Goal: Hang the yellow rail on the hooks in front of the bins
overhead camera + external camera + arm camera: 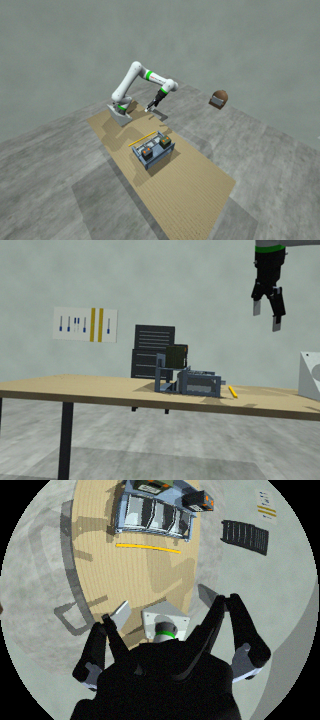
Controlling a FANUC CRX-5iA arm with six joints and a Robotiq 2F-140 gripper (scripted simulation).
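The yellow rail (141,138) lies flat on the wooden table just in front of the blue-grey bin rack (153,151). It also shows in the side view (232,391) and in the wrist view (148,548), beside the rack (156,502). The hooks on the rack's front are too small to make out. My gripper (151,105) is open and empty, high above the table near the arm's base, well away from the rail. In the side view the gripper (266,317) hangs at the top right, fingers spread.
One dark green box and one dark grey box, both with orange marks (165,140) (146,152), sit on the rack. The arm's grey base (120,116) stands at the table's far end. A dark cabinet (152,351) stands behind the table. A brown object (219,98) lies on the floor to the right.
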